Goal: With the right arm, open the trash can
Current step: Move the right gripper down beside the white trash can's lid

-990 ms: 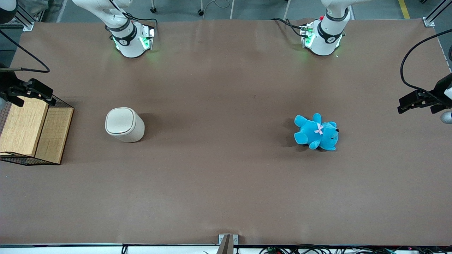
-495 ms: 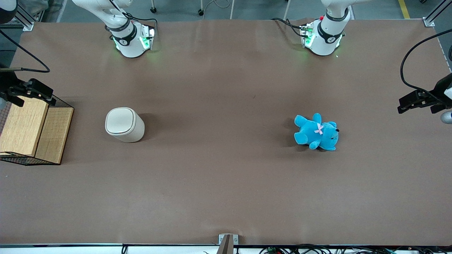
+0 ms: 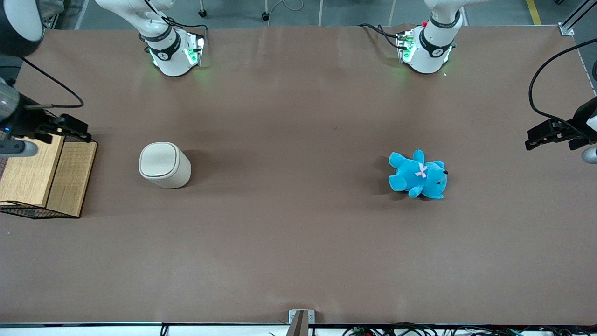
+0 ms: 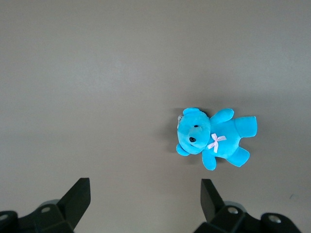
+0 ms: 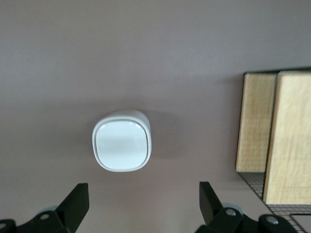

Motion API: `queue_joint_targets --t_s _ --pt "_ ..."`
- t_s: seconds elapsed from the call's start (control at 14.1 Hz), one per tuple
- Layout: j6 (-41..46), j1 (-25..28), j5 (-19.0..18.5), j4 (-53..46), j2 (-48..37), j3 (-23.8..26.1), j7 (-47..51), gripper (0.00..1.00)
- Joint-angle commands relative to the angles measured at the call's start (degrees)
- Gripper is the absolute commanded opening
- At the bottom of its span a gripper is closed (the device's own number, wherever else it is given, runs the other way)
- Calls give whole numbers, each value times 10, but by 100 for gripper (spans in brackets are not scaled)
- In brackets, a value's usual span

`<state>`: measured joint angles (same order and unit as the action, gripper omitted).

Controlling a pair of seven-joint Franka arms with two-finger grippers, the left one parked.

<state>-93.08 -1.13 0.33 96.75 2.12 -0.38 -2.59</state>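
The trash can (image 3: 164,164) is a small cream-white bin that stands upright on the brown table, its flip lid shut. It also shows in the right wrist view (image 5: 121,144), seen from above. The right arm's black gripper (image 3: 74,129) hangs high over the wood-and-wire-mesh box's edge, beside the trash can and well apart from it. In the right wrist view the gripper (image 5: 143,199) is open and empty, its two fingers wide apart, and the trash can lies clear of them.
The wood-and-wire-mesh box (image 3: 44,172) stands at the working arm's end of the table, beside the trash can, and shows in the right wrist view (image 5: 274,150). A blue teddy (image 3: 418,175) lies toward the parked arm's end.
The right arm's gripper has moved sideways toward the trash can, and more of its wrist has come into the front view. The trash can and teddy have not moved.
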Motion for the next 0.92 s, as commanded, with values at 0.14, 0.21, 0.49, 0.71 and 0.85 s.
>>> queue_joint_targets --t_s 0.14,0.21,0.49,0.71,0.85 --pt "13 3 7 42 28 9 7 91" --pt "14 16 7 43 39 9 8 80" --pt "17 51 7 43 88 9 46 25" --pt "9 63 10 43 113 10 47 5" --pt "-5 71 22 43 133 10 46 3"
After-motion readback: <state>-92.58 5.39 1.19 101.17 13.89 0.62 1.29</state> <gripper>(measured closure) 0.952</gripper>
